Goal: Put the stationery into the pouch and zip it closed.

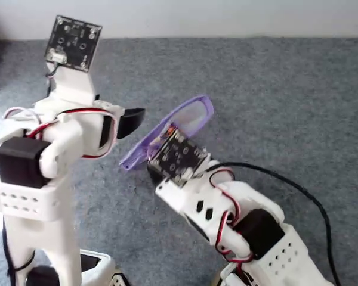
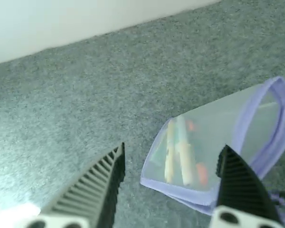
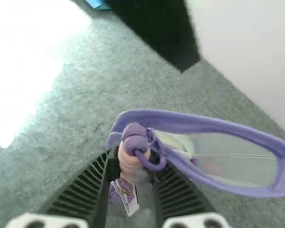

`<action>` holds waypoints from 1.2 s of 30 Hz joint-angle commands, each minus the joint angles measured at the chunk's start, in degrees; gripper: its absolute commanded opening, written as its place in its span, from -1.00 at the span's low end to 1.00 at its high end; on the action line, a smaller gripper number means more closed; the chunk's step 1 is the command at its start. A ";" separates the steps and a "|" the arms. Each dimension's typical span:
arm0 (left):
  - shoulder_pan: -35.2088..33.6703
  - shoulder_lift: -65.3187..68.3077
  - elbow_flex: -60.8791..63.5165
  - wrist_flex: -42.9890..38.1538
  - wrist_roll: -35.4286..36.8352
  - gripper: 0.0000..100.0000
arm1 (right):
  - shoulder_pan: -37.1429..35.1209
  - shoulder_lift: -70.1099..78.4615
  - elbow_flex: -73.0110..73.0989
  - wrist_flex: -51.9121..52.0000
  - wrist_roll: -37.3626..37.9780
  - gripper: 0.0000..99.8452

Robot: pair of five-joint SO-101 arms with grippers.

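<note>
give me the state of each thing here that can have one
pouch: holds the stationery; cannot tell whether the zip is fully closed
stationery: inside the pouch
zipper pull: gripped, at the pouch's end
left end effector: open, holding nothing, near the pouch
right end effector: shut on the zipper pull

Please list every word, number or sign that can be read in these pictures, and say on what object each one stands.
No text can be read.
Small tag hanging from the zipper pull in the right end effector: purple print, too blurred to read.
Upper circuit board and lower circuit board: markings too small to read.
Pouch: no print visible.
</note>
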 commanded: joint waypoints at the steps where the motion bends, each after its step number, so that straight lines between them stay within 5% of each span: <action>1: -1.05 -5.10 4.26 1.14 -4.40 -0.40 | 4.44 2.68 -6.15 -0.22 2.64 -0.98; 14: 7.47 -22.59 25.71 0.97 -6.42 -0.40 | 7.60 8.22 -10.90 1.27 9.14 -0.98; 31: 8.26 -12.31 27.30 -14.15 -4.04 -0.41 | 7.78 7.69 -10.90 1.36 11.87 -0.98; 36: 8.44 -11.69 27.30 -16.97 -4.31 -0.55 | 9.19 7.69 -10.90 1.36 11.96 -0.98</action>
